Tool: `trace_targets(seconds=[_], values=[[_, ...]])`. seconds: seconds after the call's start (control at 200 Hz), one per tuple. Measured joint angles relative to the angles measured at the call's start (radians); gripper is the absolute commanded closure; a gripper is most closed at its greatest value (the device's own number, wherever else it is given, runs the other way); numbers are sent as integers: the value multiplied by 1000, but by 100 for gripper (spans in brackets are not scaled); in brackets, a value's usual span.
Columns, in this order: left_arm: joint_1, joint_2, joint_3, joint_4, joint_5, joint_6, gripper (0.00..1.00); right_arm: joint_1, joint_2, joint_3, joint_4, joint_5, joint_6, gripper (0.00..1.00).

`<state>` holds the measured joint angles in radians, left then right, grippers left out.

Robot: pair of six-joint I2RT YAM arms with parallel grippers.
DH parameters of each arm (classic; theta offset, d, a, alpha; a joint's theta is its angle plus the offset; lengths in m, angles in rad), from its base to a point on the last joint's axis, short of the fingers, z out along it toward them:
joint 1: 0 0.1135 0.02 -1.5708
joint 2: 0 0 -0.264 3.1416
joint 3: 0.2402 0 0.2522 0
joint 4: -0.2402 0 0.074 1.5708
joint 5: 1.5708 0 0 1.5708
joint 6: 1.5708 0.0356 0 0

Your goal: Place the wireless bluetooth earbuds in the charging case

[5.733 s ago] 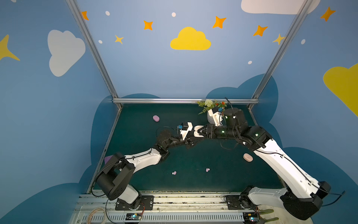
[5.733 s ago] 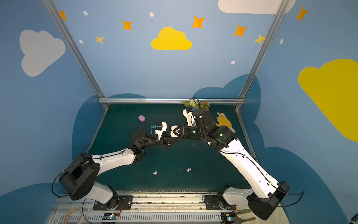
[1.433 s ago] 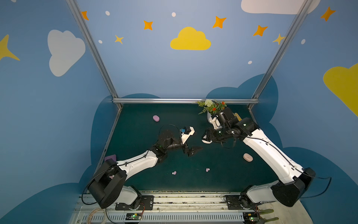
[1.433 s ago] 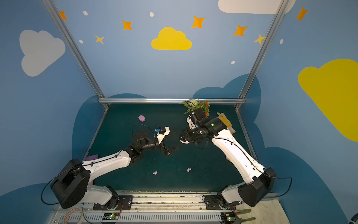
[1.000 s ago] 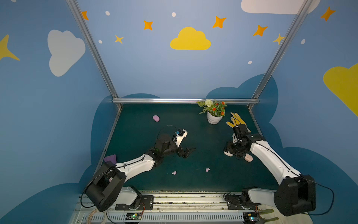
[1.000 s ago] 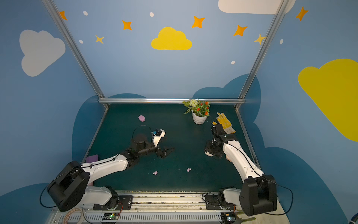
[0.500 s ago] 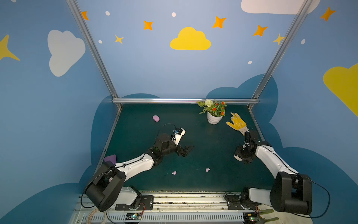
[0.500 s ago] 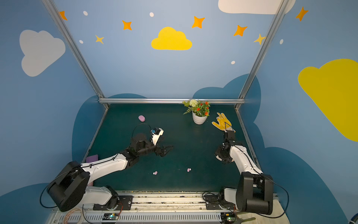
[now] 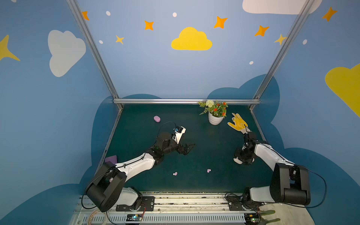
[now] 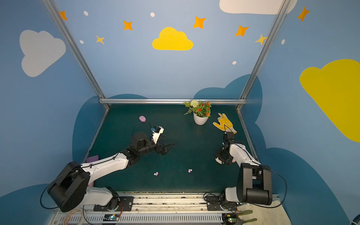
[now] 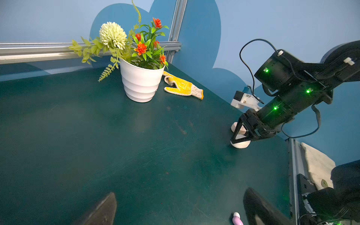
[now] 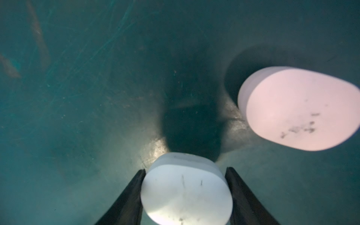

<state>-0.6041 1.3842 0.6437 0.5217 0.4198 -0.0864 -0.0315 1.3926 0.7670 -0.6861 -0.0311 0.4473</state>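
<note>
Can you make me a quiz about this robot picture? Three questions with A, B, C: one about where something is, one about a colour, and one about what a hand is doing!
1. Where does the yellow glove lie?
A) beside the flower pot, at the back of the table
B) inside the flower pot
C) at the front edge of the table

2. What colour is the case between the right hand's fingers?
A) pink
B) white
C) lilac

3. How is the left hand?
A) shut on the glove
B) shut on a case
C) open, holding nothing

Answers:
1 A: both top views show the glove next to the pot, near the back rail.
2 B: the right wrist view shows a white case with a finger on each side.
3 C: its fingers stand apart with nothing between them.
</note>
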Motion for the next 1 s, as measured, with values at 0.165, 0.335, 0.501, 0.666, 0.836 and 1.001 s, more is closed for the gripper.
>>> trace_targets(seconds=[0.165,0.335,0.501,0.666,0.836,1.001], values=[[0,3,0,-2,-3,0,0,0,2,-1,-2,-16,1,28],[0,-2,0,-5,-17,0,0,4,0,0,-24,-21,0,19],[2,-25,8,-42,-47,-7,0,18,-51,27,-76,-34,-2,16],[19,-51,45,-128,-101,-37,0,56,-155,93,-129,-59,-3,13],[63,-105,86,-255,-194,-77,0,118,-252,152,-179,-89,-3,11],[147,-124,155,-396,-258,-98,0,198,-287,187,-211,-101,5,10]])
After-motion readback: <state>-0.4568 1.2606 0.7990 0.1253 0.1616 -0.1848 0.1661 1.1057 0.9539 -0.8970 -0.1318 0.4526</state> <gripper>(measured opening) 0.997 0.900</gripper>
